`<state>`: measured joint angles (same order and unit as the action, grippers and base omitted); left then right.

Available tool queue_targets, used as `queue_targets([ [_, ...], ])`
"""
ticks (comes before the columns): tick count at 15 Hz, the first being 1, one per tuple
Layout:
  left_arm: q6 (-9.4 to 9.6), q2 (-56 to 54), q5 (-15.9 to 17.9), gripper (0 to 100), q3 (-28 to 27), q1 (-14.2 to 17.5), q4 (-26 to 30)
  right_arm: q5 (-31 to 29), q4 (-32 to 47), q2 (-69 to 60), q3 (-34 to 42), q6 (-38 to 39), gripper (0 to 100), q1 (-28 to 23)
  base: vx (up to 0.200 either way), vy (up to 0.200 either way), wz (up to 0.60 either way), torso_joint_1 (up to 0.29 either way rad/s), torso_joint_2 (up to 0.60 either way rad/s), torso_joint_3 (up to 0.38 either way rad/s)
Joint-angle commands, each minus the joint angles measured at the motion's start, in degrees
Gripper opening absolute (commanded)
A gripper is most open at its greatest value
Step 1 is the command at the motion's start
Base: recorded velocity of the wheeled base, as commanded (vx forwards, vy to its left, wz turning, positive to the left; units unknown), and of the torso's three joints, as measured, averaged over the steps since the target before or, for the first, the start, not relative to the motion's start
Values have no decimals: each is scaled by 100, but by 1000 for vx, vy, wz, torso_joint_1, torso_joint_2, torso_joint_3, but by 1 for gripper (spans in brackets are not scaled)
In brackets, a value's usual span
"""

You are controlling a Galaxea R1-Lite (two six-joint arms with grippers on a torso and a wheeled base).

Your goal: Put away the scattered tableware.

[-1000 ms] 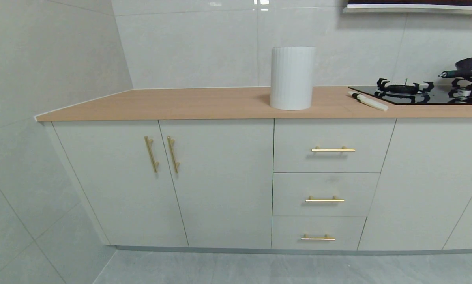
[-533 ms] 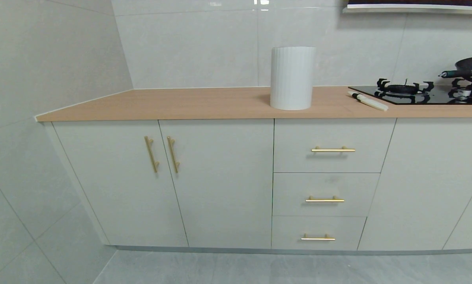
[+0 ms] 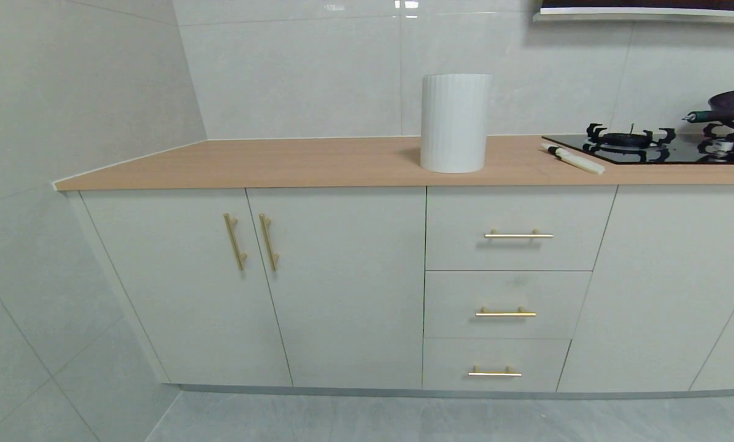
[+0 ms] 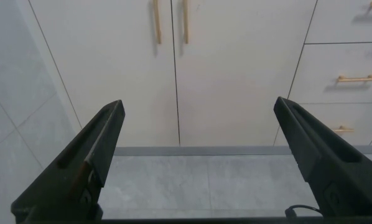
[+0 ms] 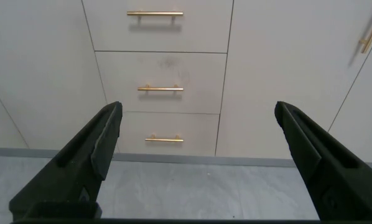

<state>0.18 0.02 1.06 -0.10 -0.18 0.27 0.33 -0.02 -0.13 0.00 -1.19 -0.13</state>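
A tall white ribbed holder stands upright on the wooden countertop. To its right a white utensil with a dark tip lies flat on the counter, beside the hob. My left gripper hangs low in front of the double cabinet doors, open and holding nothing. My right gripper is also low, facing the stack of drawers, open with nothing between its fingers.
A black gas hob with a dark pan sits at the counter's right end. Tiled walls close the left corner. Below are cabinet doors and three drawers with gold handles, then grey floor.
The head view has shifted very slightly, so the whole scene sits a touch lower. Nothing on the counter has moved.
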Motion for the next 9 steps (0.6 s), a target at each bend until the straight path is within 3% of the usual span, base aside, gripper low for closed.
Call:
queue_targets([
  [1, -1, -2, 8, 100, 1, 1, 0, 2, 2, 13, 0, -4, 100, -4, 200, 0, 0, -2, -7, 2],
  [9, -1, -2, 8, 100, 1, 1, 0, 2, 2, 13, 0, -4, 100, -4, 200, 0, 0, 5, 2, 2],
])
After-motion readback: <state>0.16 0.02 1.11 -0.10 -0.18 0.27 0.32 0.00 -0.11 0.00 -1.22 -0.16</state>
